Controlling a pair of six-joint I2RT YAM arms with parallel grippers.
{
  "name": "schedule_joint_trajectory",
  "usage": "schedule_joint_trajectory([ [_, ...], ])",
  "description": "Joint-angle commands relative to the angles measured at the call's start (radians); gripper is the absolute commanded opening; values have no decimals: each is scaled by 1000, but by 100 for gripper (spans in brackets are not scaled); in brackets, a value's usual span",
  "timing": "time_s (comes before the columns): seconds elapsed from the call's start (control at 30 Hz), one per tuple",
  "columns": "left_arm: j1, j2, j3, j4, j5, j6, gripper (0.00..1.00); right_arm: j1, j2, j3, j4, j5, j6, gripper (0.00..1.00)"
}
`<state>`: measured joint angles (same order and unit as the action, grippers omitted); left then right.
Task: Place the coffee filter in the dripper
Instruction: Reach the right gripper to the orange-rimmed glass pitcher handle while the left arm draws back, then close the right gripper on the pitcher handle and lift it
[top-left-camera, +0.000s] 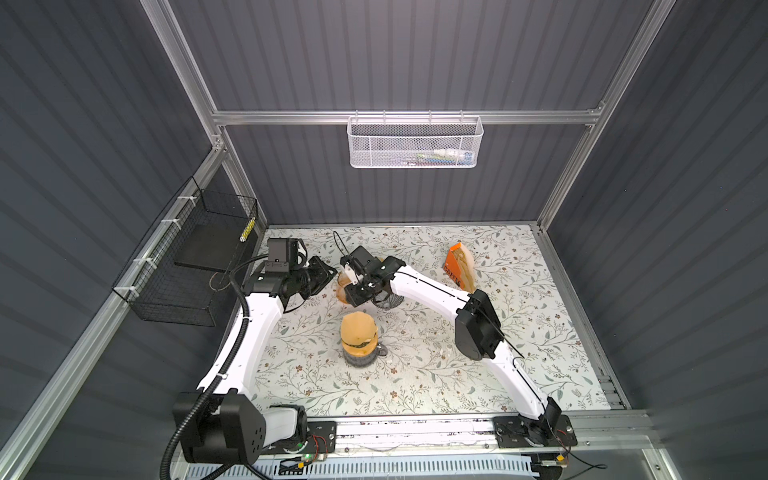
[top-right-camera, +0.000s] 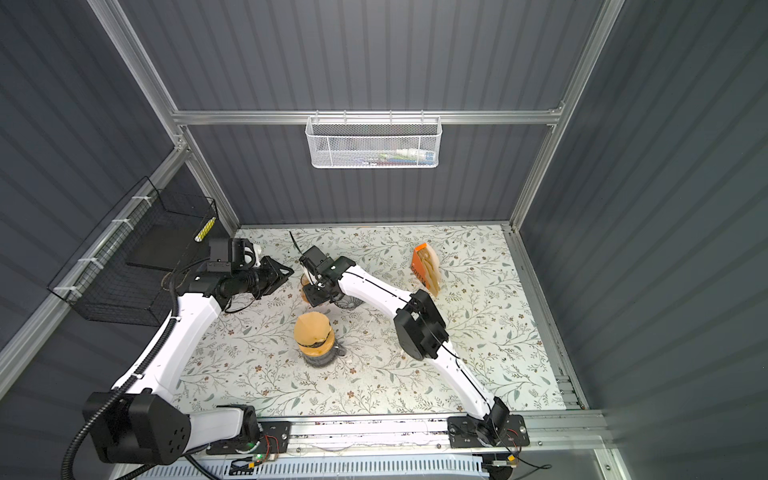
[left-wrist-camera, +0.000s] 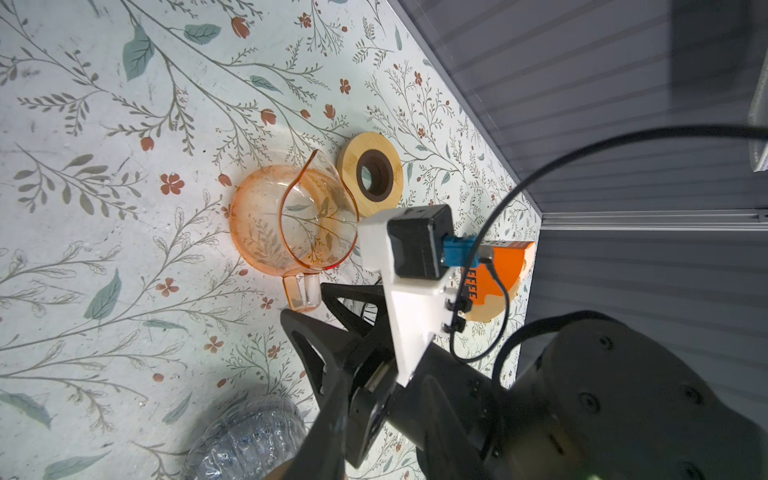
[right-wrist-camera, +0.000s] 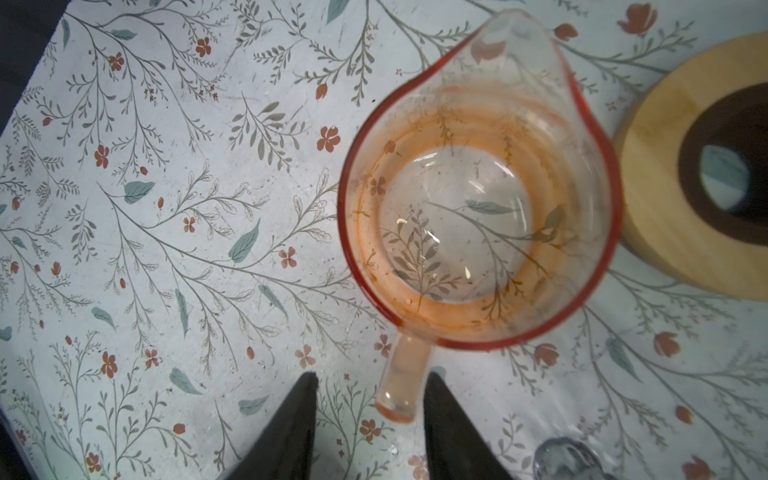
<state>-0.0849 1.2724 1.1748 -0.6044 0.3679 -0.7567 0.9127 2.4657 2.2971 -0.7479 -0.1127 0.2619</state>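
You've got the right end effector (right-wrist-camera: 370, 376) spread astride the orange pitcher (right-wrist-camera: 478, 199) handle, the left end effector (top-left-camera: 326, 274) is part open, and the coffee filter (top-left-camera: 357, 328) sits on the dripper (top-left-camera: 362, 352) at table (top-left-camera: 540, 332) centre.

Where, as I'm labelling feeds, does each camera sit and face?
Top views: high over the arm bases, looking down at the floral table; left arm, right arm show.
Left wrist: on the left arm, facing the orange-tinted glass pitcher; right gripper in the foreground.
Right wrist: above the pitcher, looking down; right gripper's fingers flank its handle.
Shared: both wrist views show pitcher and round wooden ring.
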Motion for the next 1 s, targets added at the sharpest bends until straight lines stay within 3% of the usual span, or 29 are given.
schedule_joint_trajectory([
  [0.0,7,-32,-13,-4,22,-12,32,8,25,33,-25,51,-12,44],
  [0.23,10,-64,-28,0,26,-20,32,14,38,48,-33,104,-21,42],
  [0.63,13,-116,-58,8,39,-19,32,15,42,60,-44,161,-24,22],
  [0.8,16,-137,-69,2,36,-7,32,21,45,73,-50,162,-26,25],
  [0.97,17,-146,-80,-3,43,-3,32,32,50,81,-56,156,-23,41],
])
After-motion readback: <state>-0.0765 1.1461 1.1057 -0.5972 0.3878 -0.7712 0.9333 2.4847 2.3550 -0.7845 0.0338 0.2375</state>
